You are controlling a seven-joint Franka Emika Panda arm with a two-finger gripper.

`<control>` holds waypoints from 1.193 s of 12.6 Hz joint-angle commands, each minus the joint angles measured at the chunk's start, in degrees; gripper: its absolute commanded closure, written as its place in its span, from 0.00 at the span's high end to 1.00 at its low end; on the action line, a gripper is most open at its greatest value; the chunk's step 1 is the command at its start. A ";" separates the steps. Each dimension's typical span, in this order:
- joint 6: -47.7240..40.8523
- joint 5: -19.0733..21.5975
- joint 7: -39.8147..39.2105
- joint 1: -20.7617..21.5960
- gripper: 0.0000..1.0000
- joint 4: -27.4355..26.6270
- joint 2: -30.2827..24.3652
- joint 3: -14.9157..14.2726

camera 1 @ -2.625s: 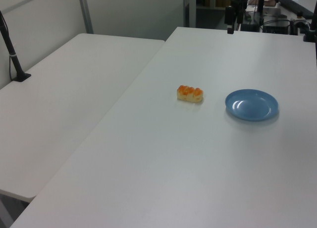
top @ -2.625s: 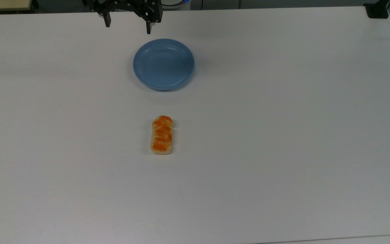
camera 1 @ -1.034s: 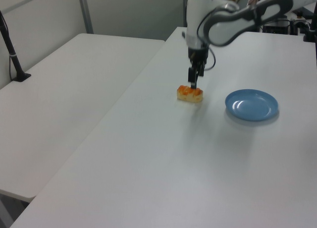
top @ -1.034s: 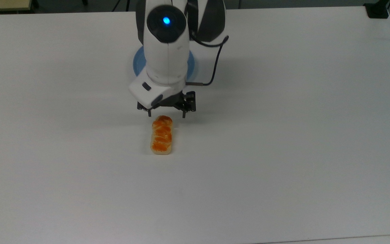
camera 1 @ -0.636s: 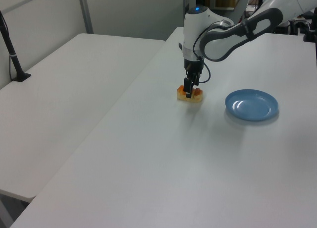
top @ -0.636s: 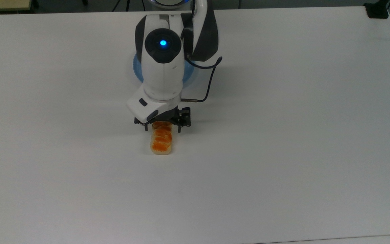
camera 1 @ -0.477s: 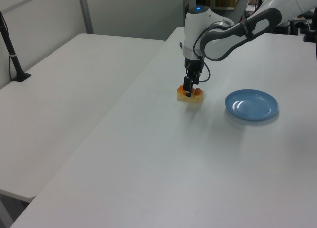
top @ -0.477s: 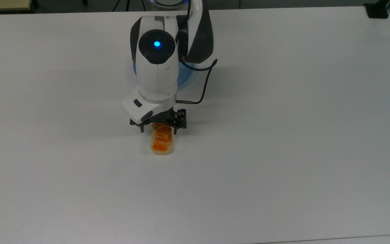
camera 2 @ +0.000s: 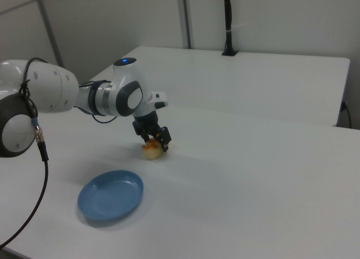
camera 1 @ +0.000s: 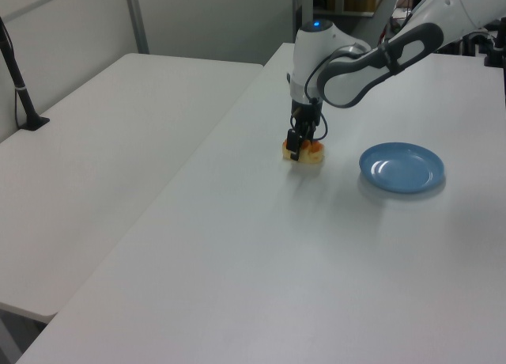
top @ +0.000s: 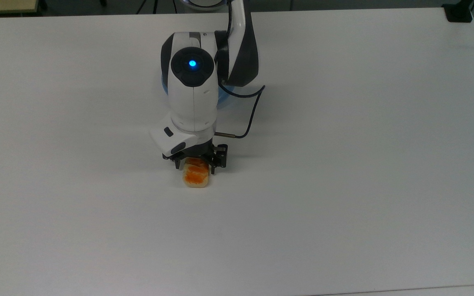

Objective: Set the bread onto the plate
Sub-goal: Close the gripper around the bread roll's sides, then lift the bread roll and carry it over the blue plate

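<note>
- Orange-brown and glossy on top, the bread [top: 196,176] lies flat on the white surface [top: 344,164], just below the middle of the top view, with its long axis running up and down the frame. In the left view it sits a little above centre [camera 1: 310,152]; in the right view, left of centre [camera 2: 152,151].
- Your pincer [top: 194,163] is down over the loaf's middle in the top view, one dark finger on each long side, so it straddles the bread across its narrow width.
- The fingers look parted wider than the loaf, with space left at its sides. They do not yet press on it, and the bread shows no sign of being lifted.
- Light blue, the plate [camera 1: 402,167] sits well apart from the bread: right of it in the left view, lower left of it in the right view [camera 2: 111,196]. In the top view the arm covers most of it, with a sliver of rim [top: 221,97] showing above the bread.
- You are at the grasp step, by my reading: approach done, carry not begun.
- Next, close firmly on the pale sides, then lift straight up before you travel. The grip sits near the loaf's centre; lift high enough to clear the raised rim, and lower the bread over the dish's middle.
</note>
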 commanded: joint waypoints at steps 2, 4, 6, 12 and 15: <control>0.75 -0.74 1.75 0.69 0.46 0.79 0.13 -0.25; 0.75 -1.01 1.14 0.69 0.42 0.71 -0.39 -0.33; 0.05 -1.19 -1.14 0.52 0.40 0.18 -2.32 -0.25; -4.17 -1.10 -8.10 -0.37 0.38 -17.10 -19.18 -0.16; -4.35 -1.19 -8.10 -0.01 0.38 -27.73 -27.87 -0.07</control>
